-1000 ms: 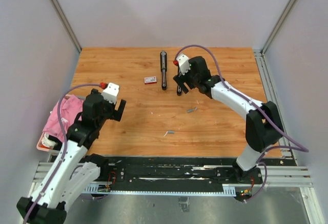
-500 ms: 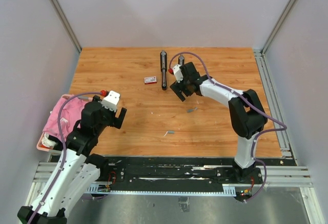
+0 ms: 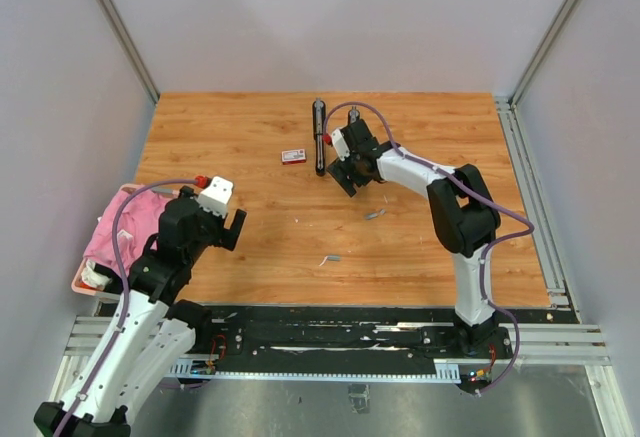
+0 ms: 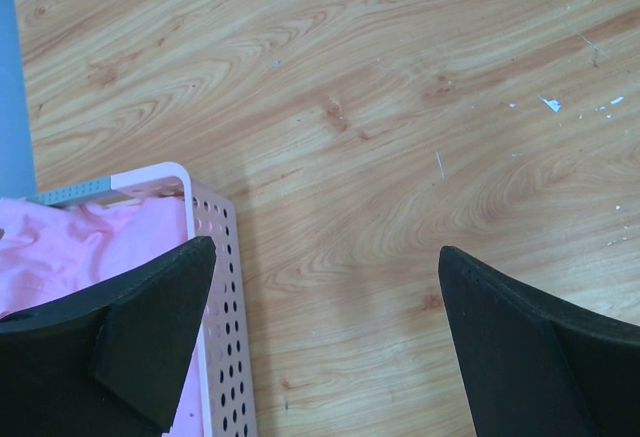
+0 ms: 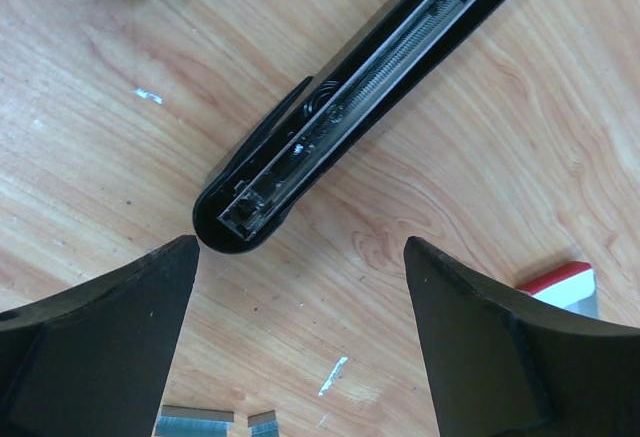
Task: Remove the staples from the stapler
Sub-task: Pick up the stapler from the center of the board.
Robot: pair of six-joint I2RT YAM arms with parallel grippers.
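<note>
During the last second the right arm has folded in and carried the right gripper (image 3: 345, 169) down, closer to the stapler (image 3: 319, 137). The gripper is now just beside the near end of the stapler. In the wrist view its jaws are spread wide on both sides of that end, they hold nothing, and they do not touch it. The left arm has pulled back a little toward its base. The left gripper (image 3: 232, 223) is also wide open and empty, and it hangs over the tabletop (image 3: 220, 137) at the edge of the pink basket (image 3: 110, 232).

The stapler itself has not moved. It lies opened out flat near the far edge, with the red-and-white box (image 3: 293, 156) just beside it on the left. The channel of its magazine faces up, and a spring and a pusher piece show inside. I see no strip in the part that is visible, but the far part of the channel is out of the wrist view, so I cannot be sure it is empty.

The staples (image 3: 374, 215) already lie loose on the wood, one strip near the right gripper and another nearer the middle. I judge the unloading to be mostly done. This approach looks like a return to the stapler, perhaps to shake out the rest or to close it.
</note>
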